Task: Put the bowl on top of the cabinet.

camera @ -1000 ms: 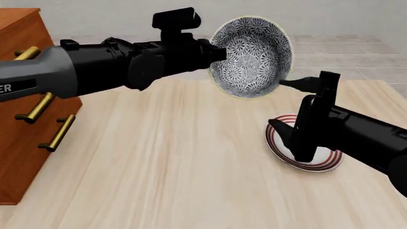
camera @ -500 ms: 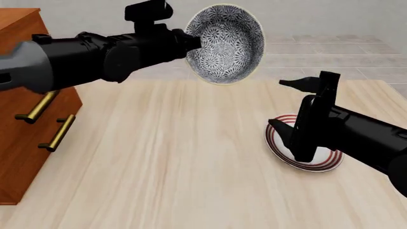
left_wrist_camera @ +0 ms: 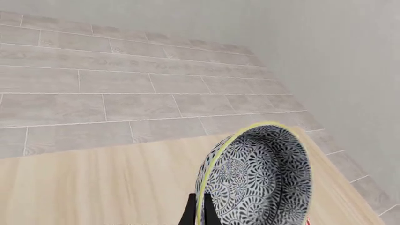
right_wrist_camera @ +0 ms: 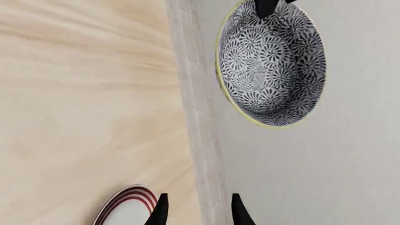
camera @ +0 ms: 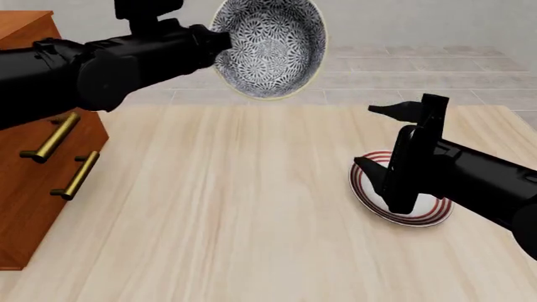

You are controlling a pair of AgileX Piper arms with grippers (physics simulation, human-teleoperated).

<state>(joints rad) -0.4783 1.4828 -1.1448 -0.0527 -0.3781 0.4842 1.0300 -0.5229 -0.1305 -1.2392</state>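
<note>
The bowl (camera: 268, 47) hangs in the air above the far edge of the surface (camera: 235, 214), tipped on its side so its patterned inside faces the near side, its pale rim pinched by the left claw (camera: 220, 43), which is clamped on the bowl's left edge. Left of it and lower stands the cabinet (camera: 34, 145), its top well apart from the bowl, brass handles (camera: 74, 176) facing right. On the right of the surface lies a plate (camera: 403, 198) with red rings; the right claw (right_wrist_camera: 196, 210) hovers over it, fingers apart, holding nothing.
</note>
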